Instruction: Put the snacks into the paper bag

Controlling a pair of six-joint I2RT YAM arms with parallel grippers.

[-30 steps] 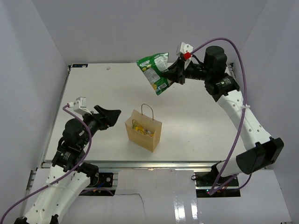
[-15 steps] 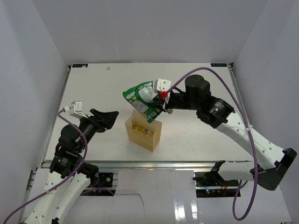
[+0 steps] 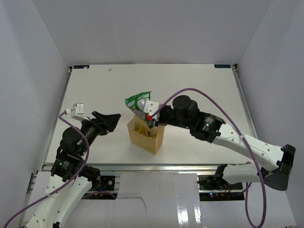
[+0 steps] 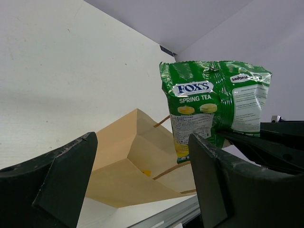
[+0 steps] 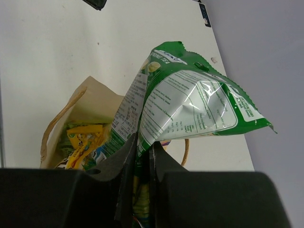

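Top view, left to right. The left hand (image 3: 115, 121) hovers just beside the paper bag (image 3: 148, 138), on its left and not touching it. Its jaws are spread and hold nothing; in the left wrist view they frame the bag's open mouth.

The bag stands upright near the middle of the desk (image 3: 204, 90), close to the near edge, with its mouth open. In the right wrist view, yellow wrappers (image 5: 81, 138) already lie inside it. Something green shows beside them, too hidden to name.

The green packet (image 3: 136, 101), marked "Spring Tea", hangs tilted above the bag's far rim. Its lower end is at the mouth and most of it is above the rim, so it is not yet in.

The right hand (image 3: 151, 118) reaches in from the right, its jaws pressed together on the packet's lower edge, right over the opening.

Progress: late stage, by this reading. The yellow snacks are bagged, and no other snack is seen lying on the desk. Whether both pale green squares are inside cannot be told. What is left is to lower the green packet through the mouth and release it.
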